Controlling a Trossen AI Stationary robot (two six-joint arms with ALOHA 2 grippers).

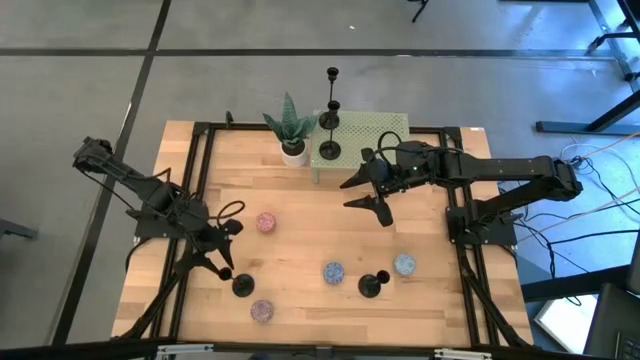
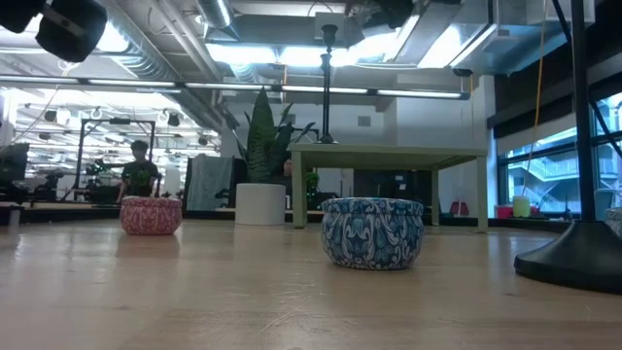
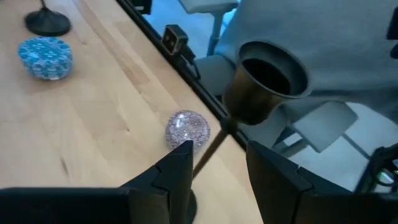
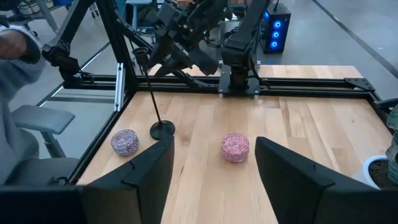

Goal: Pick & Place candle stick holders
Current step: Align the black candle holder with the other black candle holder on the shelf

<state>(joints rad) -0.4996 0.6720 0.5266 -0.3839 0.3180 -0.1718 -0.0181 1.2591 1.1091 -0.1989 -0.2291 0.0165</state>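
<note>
One black candle stick holder (image 3: 264,78) stands by its round base (image 1: 243,286) near the table's front left. Its thin stem (image 3: 210,149) rises between the fingers of my open left gripper (image 3: 217,177), which comes at it slanting down (image 1: 228,250). A second holder (image 1: 372,285) stands front centre. Two more (image 1: 329,150) (image 1: 331,112) stand on the green raised platform (image 1: 375,135) at the back. My right gripper (image 1: 365,200) hangs open over mid-table, right of centre, with nothing between its fingers (image 4: 214,168). My left gripper has one finger on each side of the holder's stem, below the cup. The stem runs right beside one finger (image 3: 180,171), and I cannot tell whether it touches. The base rests on the table (image 4: 163,130).
Small round tins lie about: pink (image 1: 265,222), blue (image 1: 333,272), pale blue (image 1: 404,265) and lilac (image 1: 262,311). A spiky plant in a white pot (image 1: 292,135) stands beside the platform. A person in a grey sleeve (image 3: 336,37) sits past the table's front edge.
</note>
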